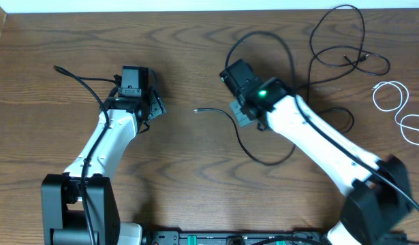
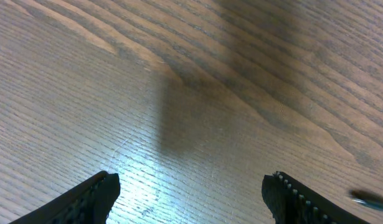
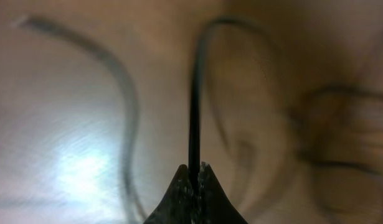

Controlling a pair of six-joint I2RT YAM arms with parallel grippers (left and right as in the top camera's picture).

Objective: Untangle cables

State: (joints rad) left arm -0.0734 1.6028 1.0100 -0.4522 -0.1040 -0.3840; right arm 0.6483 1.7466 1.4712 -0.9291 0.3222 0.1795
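Grip: right gripper (image 3: 194, 173) clamped on black cable (image 3: 193, 106); left gripper (image 2: 191, 190) spread, empty. Pull slowly and low, away from other cables (image 1: 350, 58), easing off at snags.

I see the bench (image 1: 195, 41) as warm brown with darker wavy wood grain. The long cables (image 3: 193, 112) are black and the short cable (image 1: 390, 82) is white. The left arm (image 1: 107, 139) and right arm (image 1: 318, 136) are white with black joints. A green light (image 1: 262, 94) glows on the right one. The fingers (image 2: 91, 196) are black.
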